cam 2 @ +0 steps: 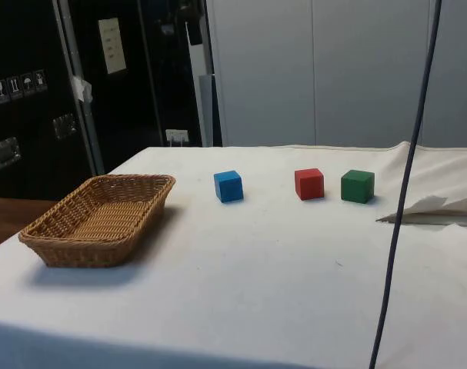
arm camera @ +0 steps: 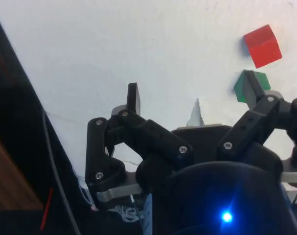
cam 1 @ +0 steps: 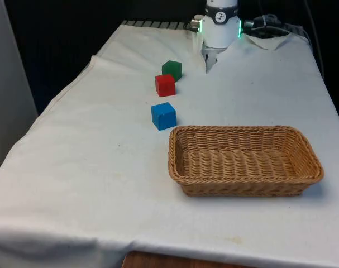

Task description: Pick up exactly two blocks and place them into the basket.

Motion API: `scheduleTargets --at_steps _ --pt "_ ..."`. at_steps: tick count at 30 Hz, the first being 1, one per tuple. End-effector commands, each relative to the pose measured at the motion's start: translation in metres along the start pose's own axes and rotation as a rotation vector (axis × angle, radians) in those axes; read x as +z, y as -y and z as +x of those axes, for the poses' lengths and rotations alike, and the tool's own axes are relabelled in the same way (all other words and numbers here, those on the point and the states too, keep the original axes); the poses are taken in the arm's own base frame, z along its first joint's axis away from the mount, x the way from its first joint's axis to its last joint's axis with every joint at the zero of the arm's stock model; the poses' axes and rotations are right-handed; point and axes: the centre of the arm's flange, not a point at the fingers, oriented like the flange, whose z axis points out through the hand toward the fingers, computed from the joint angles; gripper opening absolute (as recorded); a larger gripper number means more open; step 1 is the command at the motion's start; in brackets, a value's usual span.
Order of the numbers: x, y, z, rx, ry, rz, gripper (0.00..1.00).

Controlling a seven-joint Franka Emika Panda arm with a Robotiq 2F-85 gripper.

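Up high over the surface [cam 1: 102, 167], the fingers [arm camera: 133, 100] stand spread wide apart with nothing between them; the wrist view shows white cloth [arm camera: 138, 49] in the gap. The gripper [arm camera: 193, 95] hangs well clear of the blocks. One fingertip overlaps the green block [arm camera: 258, 81] in the wrist view, but the block lies far below it on the cloth, and the red block [arm camera: 263, 45] sits just beyond the green one, apart from it.

In the front view the three blocks lie in a loose line running away from the basket towards the robot's base [cam 1: 220, 25]: the blue block [cam 1: 163, 115] nearest the basket, then the red block [cam 1: 165, 85], then the green block [cam 1: 172, 69] closest to the base. None of them touch. The side view shows the same row, with the blue block [cam 2: 228, 186] near the basket, the red block [cam 2: 308, 184] further along and the green block [cam 2: 357, 186] just beside it.

The basket [cam 1: 180, 167], woven wicker and rectangular, rests flat on the cloth at the front view's right of the blue block, near it but not touching. Its inside [cam 2: 102, 215] holds nothing. A dark cable [cam 2: 406, 192] hangs down across the side view, in front of the cloth.
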Motion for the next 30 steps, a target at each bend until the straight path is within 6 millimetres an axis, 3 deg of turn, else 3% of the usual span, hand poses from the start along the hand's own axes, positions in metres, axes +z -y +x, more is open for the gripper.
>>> scheduleTargets --at_steps 1,19,30 --pt "0.004 -0.005 0.002 0.004 -0.01 -0.006 1.0" --pt "0.038 -0.041 0.006 0.036 -0.059 -0.028 1.0" --pt "0.068 -0.067 0.005 0.076 -0.095 -0.053 1.0"
